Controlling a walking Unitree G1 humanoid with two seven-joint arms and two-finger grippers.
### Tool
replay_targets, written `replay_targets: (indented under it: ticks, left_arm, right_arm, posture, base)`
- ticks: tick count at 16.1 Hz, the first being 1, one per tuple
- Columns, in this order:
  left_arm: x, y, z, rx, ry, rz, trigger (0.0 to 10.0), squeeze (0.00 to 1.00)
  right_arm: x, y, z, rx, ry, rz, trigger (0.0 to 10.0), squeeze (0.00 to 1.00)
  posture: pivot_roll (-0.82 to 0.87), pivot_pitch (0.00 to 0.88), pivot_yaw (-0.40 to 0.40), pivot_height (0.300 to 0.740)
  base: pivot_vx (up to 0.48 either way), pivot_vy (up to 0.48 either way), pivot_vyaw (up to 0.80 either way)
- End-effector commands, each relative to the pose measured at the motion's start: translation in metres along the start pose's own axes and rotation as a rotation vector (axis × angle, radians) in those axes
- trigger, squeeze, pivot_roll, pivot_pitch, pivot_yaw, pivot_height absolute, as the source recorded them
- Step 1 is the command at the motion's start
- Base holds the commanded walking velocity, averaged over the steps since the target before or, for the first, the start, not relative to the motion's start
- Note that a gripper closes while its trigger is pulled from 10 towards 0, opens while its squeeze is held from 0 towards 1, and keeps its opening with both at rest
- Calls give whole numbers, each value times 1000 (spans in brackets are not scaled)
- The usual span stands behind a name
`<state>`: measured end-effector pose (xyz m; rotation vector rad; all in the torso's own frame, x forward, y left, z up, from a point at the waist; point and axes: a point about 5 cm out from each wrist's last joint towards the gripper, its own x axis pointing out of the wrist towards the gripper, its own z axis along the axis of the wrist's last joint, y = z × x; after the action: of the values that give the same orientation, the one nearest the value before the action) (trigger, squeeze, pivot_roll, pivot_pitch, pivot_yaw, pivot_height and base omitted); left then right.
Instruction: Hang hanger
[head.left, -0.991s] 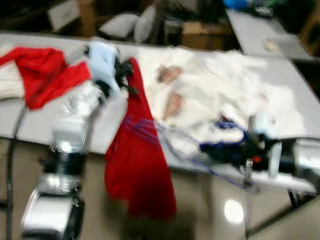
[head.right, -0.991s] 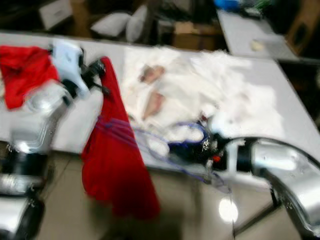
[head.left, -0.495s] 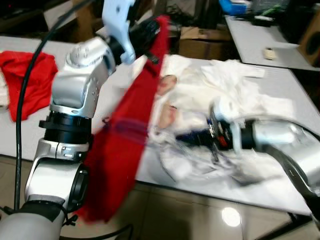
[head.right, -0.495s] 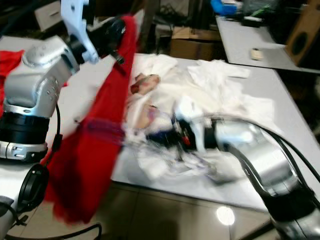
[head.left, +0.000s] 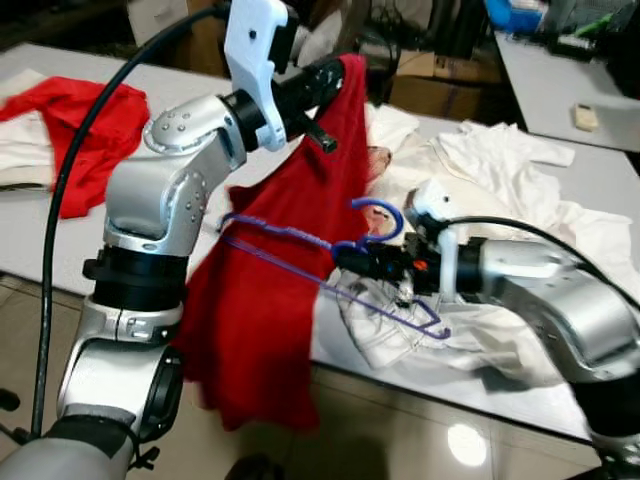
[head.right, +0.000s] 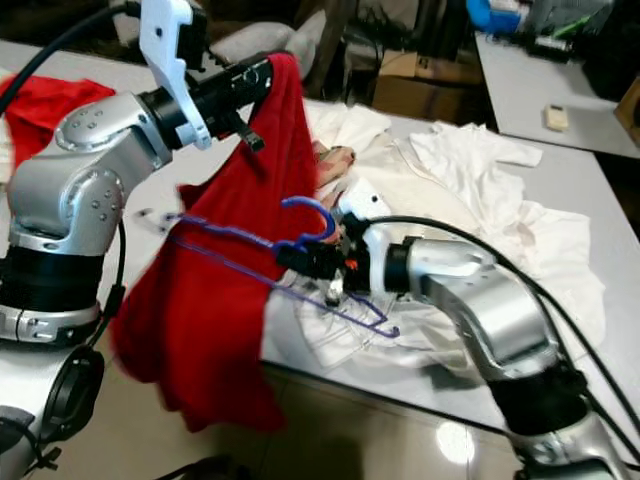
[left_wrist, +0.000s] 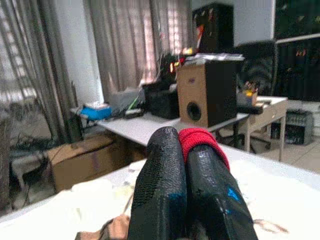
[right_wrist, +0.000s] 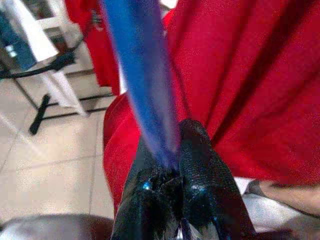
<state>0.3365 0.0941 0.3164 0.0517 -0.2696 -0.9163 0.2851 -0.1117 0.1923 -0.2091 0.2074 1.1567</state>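
Observation:
My left gripper (head.left: 335, 72) is raised above the grey table (head.left: 60, 240) and is shut on the top edge of a red garment (head.left: 270, 290), which hangs down past the table's front edge. In the left wrist view the red cloth (left_wrist: 197, 137) is pinched between the black fingers (left_wrist: 162, 185). My right gripper (head.left: 345, 262) is shut on a blue wire hanger (head.left: 300, 240) just below its hook (head.left: 380, 215). The hanger lies tilted against the front of the red garment. In the right wrist view the blue hanger (right_wrist: 142, 85) rises from the closed fingers (right_wrist: 200, 170).
A heap of white clothes (head.left: 520, 230) covers the table to my right. A second red garment (head.left: 70, 125) lies at the far left. Boxes (head.left: 425, 85) and another table (head.left: 560, 80) stand behind. Glossy floor (head.left: 400, 430) runs along the near side.
The whole picture shifted as the camera moved. My left gripper lifted the red garment high. My right gripper kept the blue hanger at the garment's front.

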Motion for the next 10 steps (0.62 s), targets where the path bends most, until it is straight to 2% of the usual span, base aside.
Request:
replay_targets:
  ticks: [1, 3, 4, 5, 6, 7, 9, 10]
  left_arm:
    - [1, -8, 15, 8, -52, -63, 10000, 0]
    - [-1, -11, 27, -4, -103, -101, 10000, 0]
    - [-2, -12, 30, -9, -117, -111, 10000, 0]
    - [-3, -14, 35, -18, -141, -132, 10000, 0]
    - [-5, -14, 45, -11, -184, -155, 10000, 0]
    - [-7, -10, 58, 3, -242, -137, 10000, 0]
    - [-13, 3, 75, 29, -330, -54, 10000, 0]
    - [-18, 15, 84, 37, -384, 28, 10000, 0]
  right_arm:
    - [2, -30, 7, -22, 20, -191, 10000, 0]
    - [-3, -72, 32, -61, -38, -443, 10000, 0]
    - [-7, -82, 39, -75, -53, -507, 10000, 0]
    - [-16, -100, 56, -129, -87, -634, 10000, 0]
    - [-39, -121, 97, -280, -193, -819, 10000, 0]
    - [-69, -132, 146, -399, -382, -986, 10000, 0]
    - [-95, -124, 198, -557, -585, -1011, 10000, 0]
    - [-96, -118, 209, -598, -624, -929, 10000, 0]
  posture:
    - [81, 0, -12, 740]
    - [87, 0, -16, 740]
    - [88, 0, -16, 740]
    - [91, 0, -16, 740]
    - [90, 0, -13, 740]
    - [89, 0, -12, 740]
    - [88, 0, -15, 740]
    - [85, 0, -15, 740]
  base:
    - [0, 0, 0]
    - [0, 0, 0]
    - [0, 0, 0]
    - [0, 0, 0]
    - [0, 0, 0]
    - [0, 0, 0]
    - [0, 0, 0]
    - [0, 0, 0]
